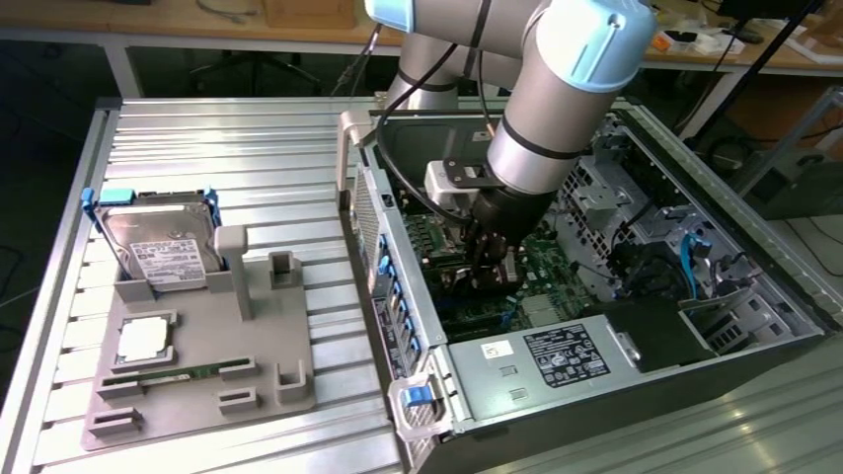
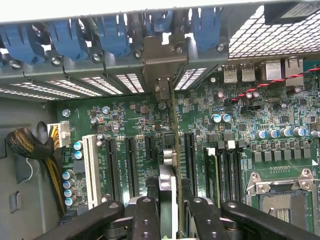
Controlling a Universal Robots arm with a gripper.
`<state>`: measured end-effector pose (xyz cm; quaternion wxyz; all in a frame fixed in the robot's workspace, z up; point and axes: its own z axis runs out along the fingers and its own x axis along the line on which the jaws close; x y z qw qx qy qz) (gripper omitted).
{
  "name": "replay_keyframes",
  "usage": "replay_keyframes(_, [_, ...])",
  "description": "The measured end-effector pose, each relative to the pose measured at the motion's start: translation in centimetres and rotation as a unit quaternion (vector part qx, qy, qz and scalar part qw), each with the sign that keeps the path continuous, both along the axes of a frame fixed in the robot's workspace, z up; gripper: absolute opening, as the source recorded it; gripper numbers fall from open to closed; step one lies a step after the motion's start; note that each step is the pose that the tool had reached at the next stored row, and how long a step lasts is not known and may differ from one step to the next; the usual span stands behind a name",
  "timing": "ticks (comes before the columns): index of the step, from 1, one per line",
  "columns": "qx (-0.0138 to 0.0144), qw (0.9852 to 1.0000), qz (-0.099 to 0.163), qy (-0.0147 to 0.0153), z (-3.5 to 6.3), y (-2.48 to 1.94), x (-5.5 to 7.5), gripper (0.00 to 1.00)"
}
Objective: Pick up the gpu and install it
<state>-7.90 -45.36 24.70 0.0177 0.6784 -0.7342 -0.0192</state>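
Wrist view: gripper point(image 2: 169, 205) is clamped on the gpu point(image 2: 173, 150), which is seen edge-on, standing upright btwn the two black fingers point(image 2: 145, 215) and running fwd to the case's rear slot brackets point(image 2: 150, 55) (silver end bracket up against them). Card sits over the motherboard point(image 2: 250, 125) slots. Exterior view: gripper point(image 1: 485, 272) is down inside the open pc case point(image 1: 435, 395), w/ the hard drive point(image 1: 165, 252) on the gray tray point(image 1: 197, 395).

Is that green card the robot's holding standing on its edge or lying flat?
On its edge. In the wrist view the gpu appears as a thin line rising from the gripper toward the case's rear slot brackets.
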Motion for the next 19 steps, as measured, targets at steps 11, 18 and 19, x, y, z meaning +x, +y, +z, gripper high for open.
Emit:
replay_keyframes(11, [0.0001,1.0,0.0,0.0,0.54,0.0,0.0,0.27])
replay_keyframes(18, [0.0002,1.0,0.0,0.0,0.54,0.03,0.01,0.27])
replay_keyframes(19, [0.0002,1.0,0.001,0.0,0.52,0.04,0.01,0.27])
